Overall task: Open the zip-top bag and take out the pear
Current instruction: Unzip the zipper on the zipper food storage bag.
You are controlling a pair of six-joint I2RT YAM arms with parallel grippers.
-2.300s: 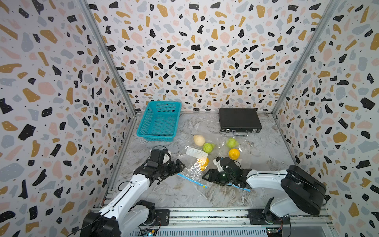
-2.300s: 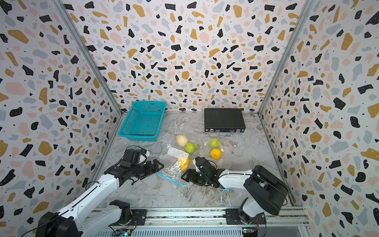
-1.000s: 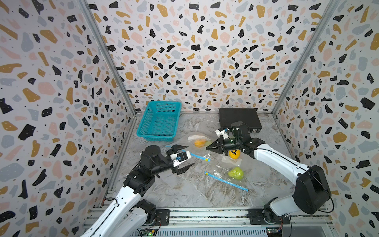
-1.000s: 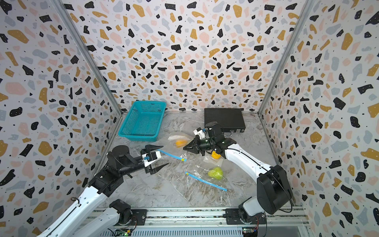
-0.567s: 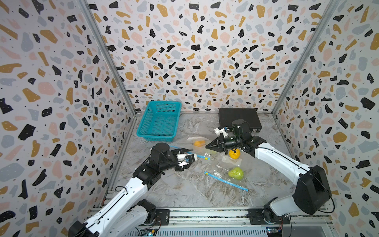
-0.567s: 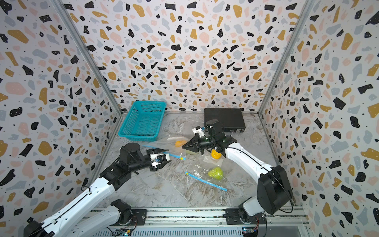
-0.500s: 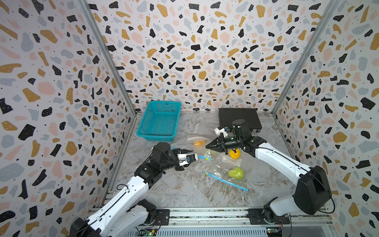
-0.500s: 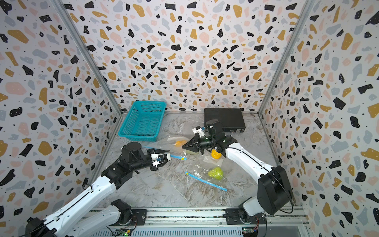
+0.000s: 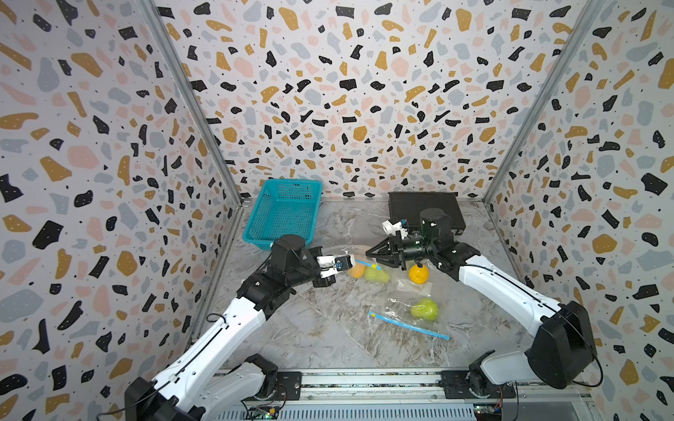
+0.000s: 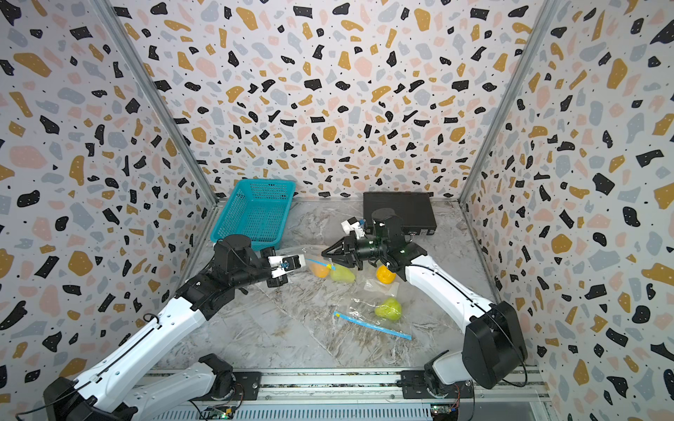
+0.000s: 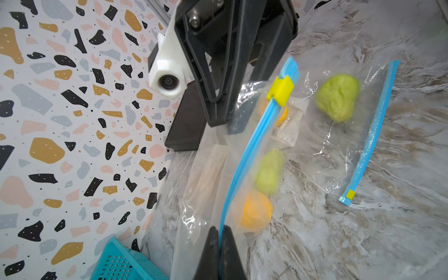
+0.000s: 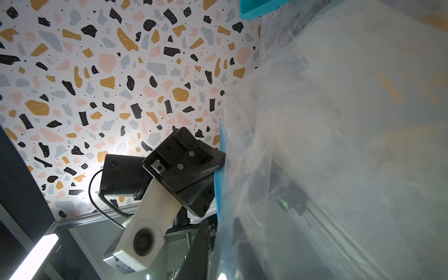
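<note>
Shows a zip-top bag (image 11: 208,184) with left claw (image 11: 219,232) clenched on its blue zip strip (image 11: 244,160), right claw (image 9: 367,251) parted astride the edge. Holds the green pear (image 11: 269,172) inside, beside an orange fruit (image 11: 255,213).

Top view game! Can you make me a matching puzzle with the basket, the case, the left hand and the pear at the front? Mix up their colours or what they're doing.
Things:
1. basket
2. case
3. left hand
4. front pear

Matches:
A. green, inside the flat bag lying on the table
B. teal
C. shut on the blue zip strip of the lifted bag
D. black

Pairs: 1-B, 2-D, 3-C, 4-A
</note>
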